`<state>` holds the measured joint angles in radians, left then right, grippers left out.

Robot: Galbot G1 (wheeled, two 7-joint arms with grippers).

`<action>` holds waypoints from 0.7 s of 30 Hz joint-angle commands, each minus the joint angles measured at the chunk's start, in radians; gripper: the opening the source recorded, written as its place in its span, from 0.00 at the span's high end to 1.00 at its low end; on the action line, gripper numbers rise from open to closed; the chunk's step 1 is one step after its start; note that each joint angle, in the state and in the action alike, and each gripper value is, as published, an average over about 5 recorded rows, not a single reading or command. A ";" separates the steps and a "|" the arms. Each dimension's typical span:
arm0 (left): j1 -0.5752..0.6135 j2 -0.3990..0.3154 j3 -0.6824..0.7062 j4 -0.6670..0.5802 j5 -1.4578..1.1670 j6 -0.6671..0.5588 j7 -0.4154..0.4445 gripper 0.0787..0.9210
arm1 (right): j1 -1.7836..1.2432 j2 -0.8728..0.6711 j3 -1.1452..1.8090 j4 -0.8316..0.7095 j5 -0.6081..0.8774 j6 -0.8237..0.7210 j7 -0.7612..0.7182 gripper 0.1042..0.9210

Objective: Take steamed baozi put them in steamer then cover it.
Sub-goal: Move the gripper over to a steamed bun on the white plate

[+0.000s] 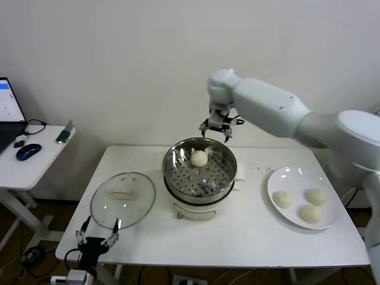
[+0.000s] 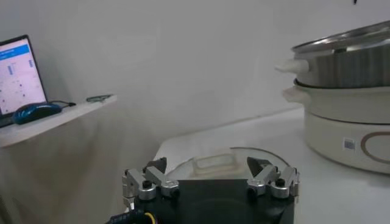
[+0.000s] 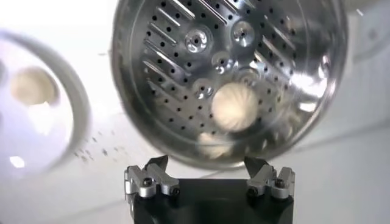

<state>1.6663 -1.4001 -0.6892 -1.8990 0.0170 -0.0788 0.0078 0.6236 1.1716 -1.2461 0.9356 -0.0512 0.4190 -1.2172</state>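
The right tool hangs empty, jaws wide apart, just above the steamer holding one bun, while the left tool, also spread, waits near the lid.

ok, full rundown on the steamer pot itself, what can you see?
The round shiny stainless-steel steamer pot stands upright mid-table on a cream-white electric base with side handles. It is uncovered; its perforated metal tray shows rows of holes. One cream-white dough bun rests on the tray toward the far side. The open right hand hovers above the far rim, not touching.
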 commanded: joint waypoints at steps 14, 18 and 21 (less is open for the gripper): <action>0.006 -0.019 0.003 -0.014 0.023 0.009 -0.003 0.12 | -0.339 -0.491 0.070 -0.008 0.235 -0.464 0.060 0.12; 0.016 -0.020 -0.006 -0.016 0.024 0.009 -0.004 0.12 | -0.450 -0.452 0.192 -0.108 0.149 -0.418 0.045 0.12; 0.019 -0.023 -0.009 -0.014 0.026 0.009 -0.005 0.12 | -0.496 -0.423 0.238 -0.150 0.113 -0.403 0.042 0.12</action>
<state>1.6797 -1.4185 -0.6938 -1.9133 0.0384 -0.0702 0.0032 0.3450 0.7851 -1.1869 0.9043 0.1550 0.0445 -1.1762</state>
